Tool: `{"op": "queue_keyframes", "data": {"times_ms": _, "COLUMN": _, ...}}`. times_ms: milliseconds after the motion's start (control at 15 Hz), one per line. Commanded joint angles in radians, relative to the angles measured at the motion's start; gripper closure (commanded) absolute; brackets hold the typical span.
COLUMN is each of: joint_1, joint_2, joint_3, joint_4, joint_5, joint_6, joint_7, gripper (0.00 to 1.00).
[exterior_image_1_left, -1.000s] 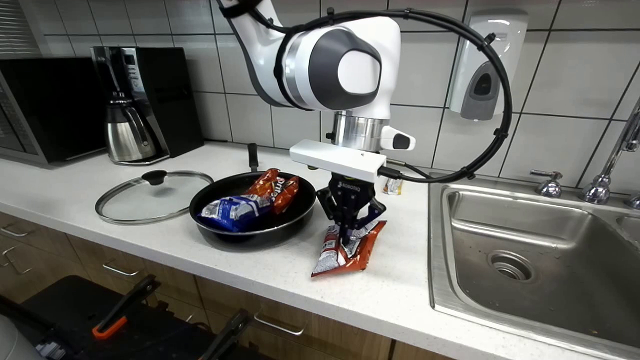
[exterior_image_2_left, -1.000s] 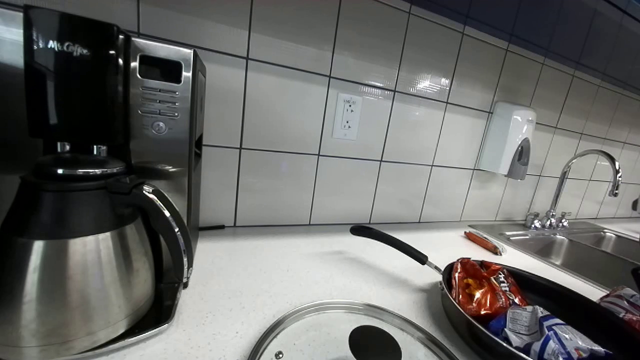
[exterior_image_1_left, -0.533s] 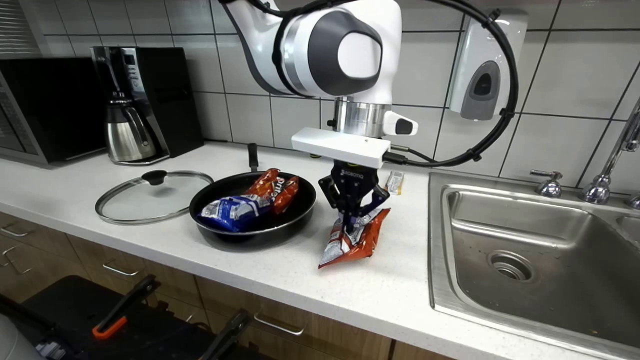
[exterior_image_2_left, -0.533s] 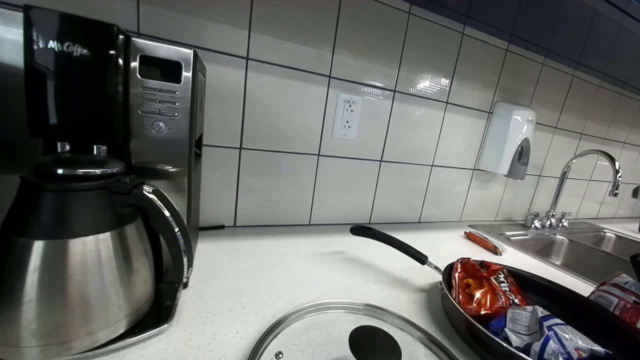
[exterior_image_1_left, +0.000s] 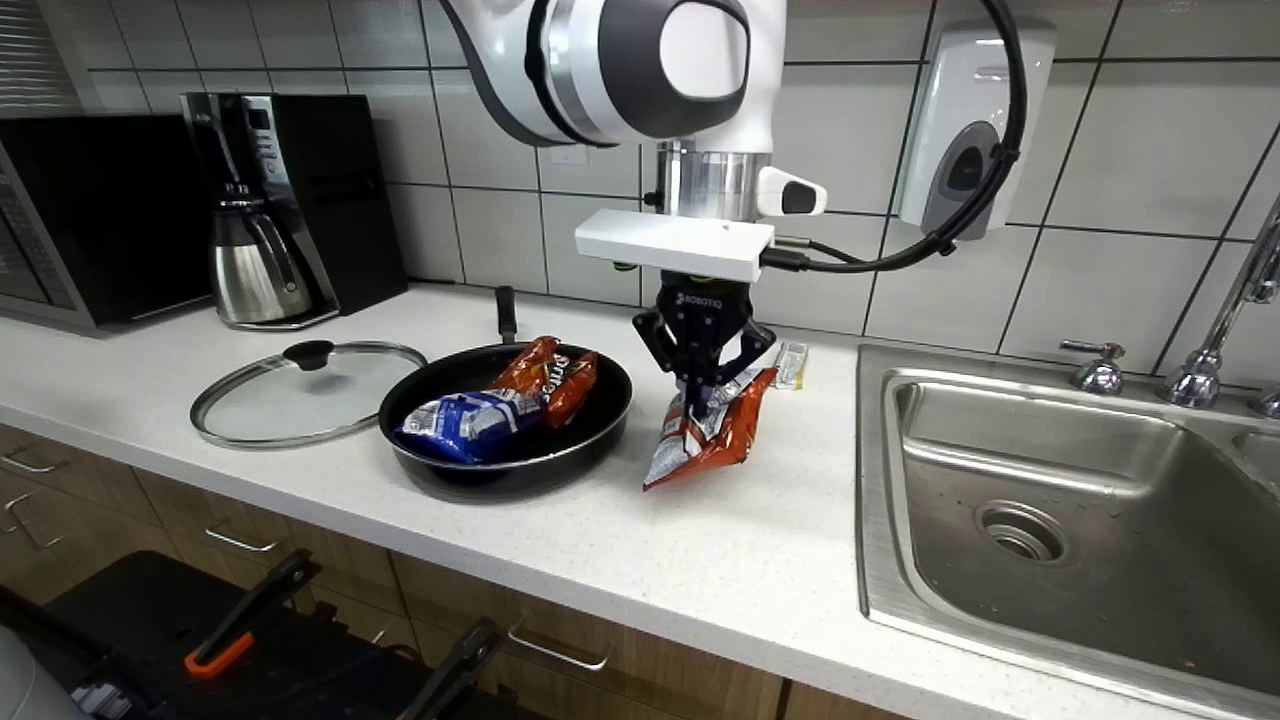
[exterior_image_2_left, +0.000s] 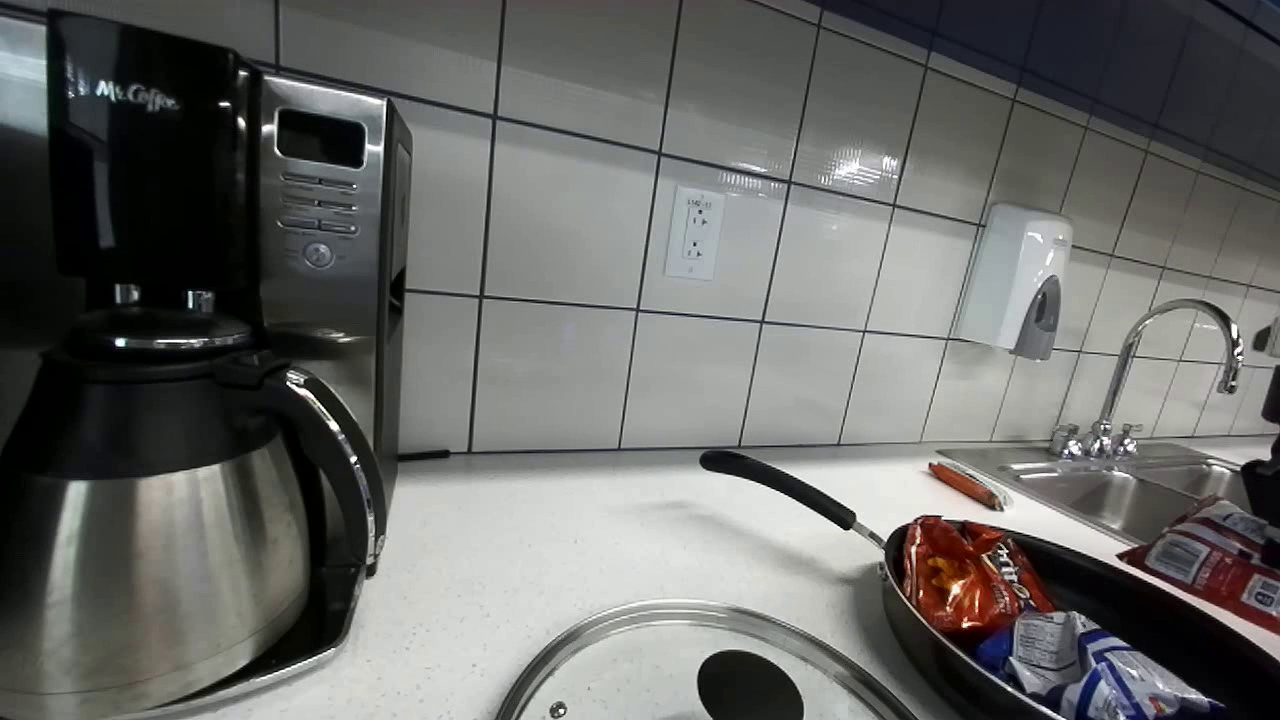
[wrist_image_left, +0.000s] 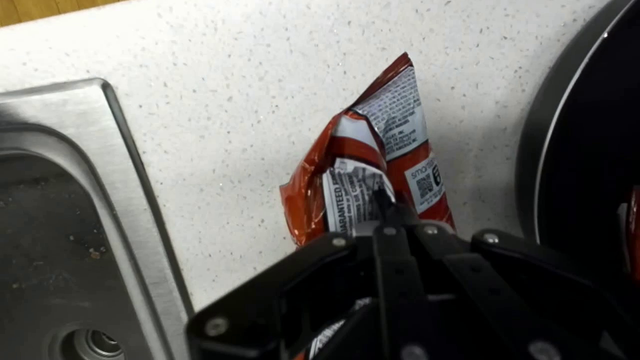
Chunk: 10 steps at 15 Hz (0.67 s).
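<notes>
Hanging below claw (exterior_image_1_left: 697, 409), red bag (exterior_image_1_left: 718, 440), pinched

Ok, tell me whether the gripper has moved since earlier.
Yes: in an exterior view, the gripper has moved up the picture relative to the sink, holding a red bag.

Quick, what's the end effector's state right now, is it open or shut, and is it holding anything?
End effector: closed, holding a red chip bag.

My gripper (exterior_image_1_left: 697, 404) reads "ROBOTIQ"; the red bag (wrist_image_left: 360, 148) I hold shows "GUARANTEED" and a QR code (wrist_image_left: 425, 186); the coffee maker (exterior_image_2_left: 160, 190), "Mr. Coffee".
</notes>
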Motion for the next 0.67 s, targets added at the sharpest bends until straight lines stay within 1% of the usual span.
{"op": "queue_keyframes", "data": {"times_ms": 0, "joint_1": 0.014, "joint_2": -0.069, "joint_3": 0.014, "joint_4": -0.025, "joint_5": -0.034, "joint_6": 0.001, "joint_7": 0.029, "gripper": 1.0}}
{"op": "queue_keyframes", "data": {"times_ms": 600, "joint_1": 0.07, "joint_2": -0.155, "joint_3": 0.057, "joint_4": -0.04, "joint_5": -0.054, "joint_6": -0.015, "joint_7": 0.118, "gripper": 1.0}}
